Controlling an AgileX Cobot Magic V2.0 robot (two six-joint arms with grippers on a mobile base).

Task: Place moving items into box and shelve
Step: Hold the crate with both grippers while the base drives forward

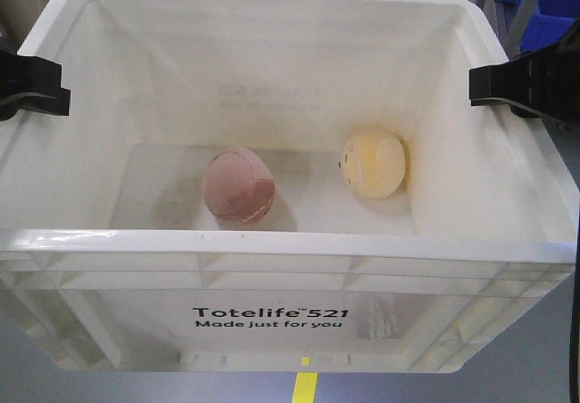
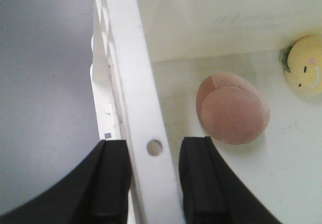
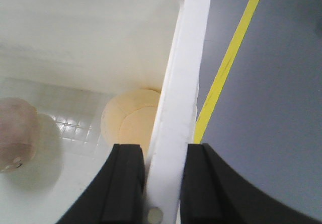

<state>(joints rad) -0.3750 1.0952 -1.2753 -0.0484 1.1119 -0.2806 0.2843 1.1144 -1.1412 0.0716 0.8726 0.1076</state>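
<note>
I read the left gripper point(image 2: 153, 181) as closed across the left rim of the box point(image 1: 272, 244), one finger inside, one outside; the right gripper point(image 3: 165, 181) pinches the right rim likewise. The pink ball point(image 1: 238, 186) sits on the box floor near the middle. The yellow ball point(image 1: 373, 163) lies apart, by the right wall.

Light is bright, diffuse, from overhead. The white crate point(image 1: 290, 240) rim is nearly blown out, and there's glare on the crate floor in my right wrist view. Soft shadows sit under the pink ball point(image 1: 238, 186) and yellow ball point(image 1: 372, 163). My fingers point(image 2: 113, 183) are blurred close-up in both wrist views.
</note>
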